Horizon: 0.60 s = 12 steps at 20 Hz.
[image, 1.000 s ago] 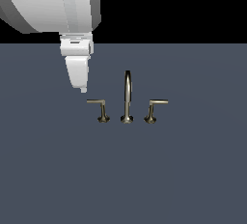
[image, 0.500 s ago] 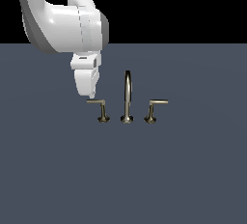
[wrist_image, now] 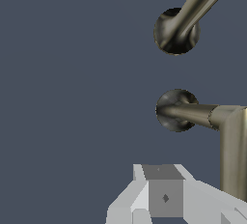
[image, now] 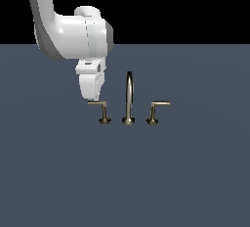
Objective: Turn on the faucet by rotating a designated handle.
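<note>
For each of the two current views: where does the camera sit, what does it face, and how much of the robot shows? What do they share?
Exterior view: off the arm, facing the faucet side-on across the grey surface; shows the white arm and gripper above the designated handle.
Wrist view: on the wrist, looking down past a grey gripper finger at that handle and another flared base.
Shared: the designated handle, gripper and surface.

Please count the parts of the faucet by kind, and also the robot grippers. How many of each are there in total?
Lever handles: 2, the designated handle with its arm pointing to the exterior view's left, and its mirrored twin.
Arched spout: 1.
Gripper: 1, just above the tip of the designated handle's arm.
Total: 4.
</note>
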Available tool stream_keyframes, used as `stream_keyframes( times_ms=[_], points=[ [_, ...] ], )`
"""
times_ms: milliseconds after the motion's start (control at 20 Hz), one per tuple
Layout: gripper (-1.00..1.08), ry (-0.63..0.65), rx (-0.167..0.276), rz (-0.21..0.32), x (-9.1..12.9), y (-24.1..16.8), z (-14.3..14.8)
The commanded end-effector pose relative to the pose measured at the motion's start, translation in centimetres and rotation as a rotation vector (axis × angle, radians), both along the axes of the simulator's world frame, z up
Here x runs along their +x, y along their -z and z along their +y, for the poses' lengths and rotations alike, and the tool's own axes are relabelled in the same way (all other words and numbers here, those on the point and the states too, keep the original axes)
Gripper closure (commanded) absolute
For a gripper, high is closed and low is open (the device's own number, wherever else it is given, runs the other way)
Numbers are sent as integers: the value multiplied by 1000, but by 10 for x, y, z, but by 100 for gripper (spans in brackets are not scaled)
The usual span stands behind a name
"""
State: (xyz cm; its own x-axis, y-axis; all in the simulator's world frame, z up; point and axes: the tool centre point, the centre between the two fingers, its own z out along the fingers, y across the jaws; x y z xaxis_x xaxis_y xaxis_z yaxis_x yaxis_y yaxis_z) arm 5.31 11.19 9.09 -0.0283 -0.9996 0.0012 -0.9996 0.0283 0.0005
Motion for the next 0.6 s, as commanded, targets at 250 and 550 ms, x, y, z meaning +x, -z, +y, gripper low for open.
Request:
stream_keyframes(
  times_ms=[250, 550],
  points=[
    [108, 2, 0, 0, -9, 0, 6],
    [108, 2, 1, 0, -29, 0, 17]
  ],
)
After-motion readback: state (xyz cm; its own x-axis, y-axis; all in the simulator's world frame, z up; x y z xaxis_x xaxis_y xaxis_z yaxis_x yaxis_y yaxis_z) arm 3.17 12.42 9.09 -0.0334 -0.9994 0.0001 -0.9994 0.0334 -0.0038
